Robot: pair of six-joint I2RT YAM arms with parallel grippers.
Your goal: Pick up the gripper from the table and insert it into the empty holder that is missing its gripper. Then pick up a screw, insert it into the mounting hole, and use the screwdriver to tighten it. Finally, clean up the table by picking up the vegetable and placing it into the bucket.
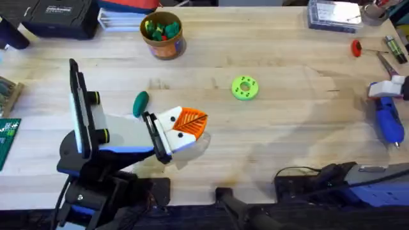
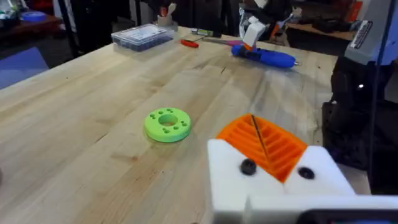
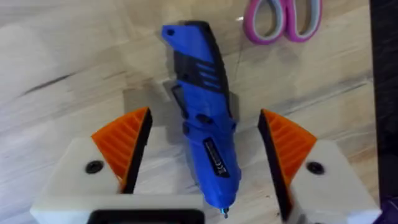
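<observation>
Overhead, the left hand [image 1: 185,128] rests closed on the tabletop [image 1: 275,128], the vegetable [image 1: 140,103] just behind it and the bucket [image 1: 163,35] farther back. In the left wrist view its orange pads [image 2: 264,144] press together. In the right wrist view the right hand [image 3: 205,155] is spread open astride the screwdriver [image 3: 204,112].

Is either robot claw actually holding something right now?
No. The right gripper is open astride the chunky blue screwdriver, not clamping it; the left gripper is shut on nothing.
</observation>
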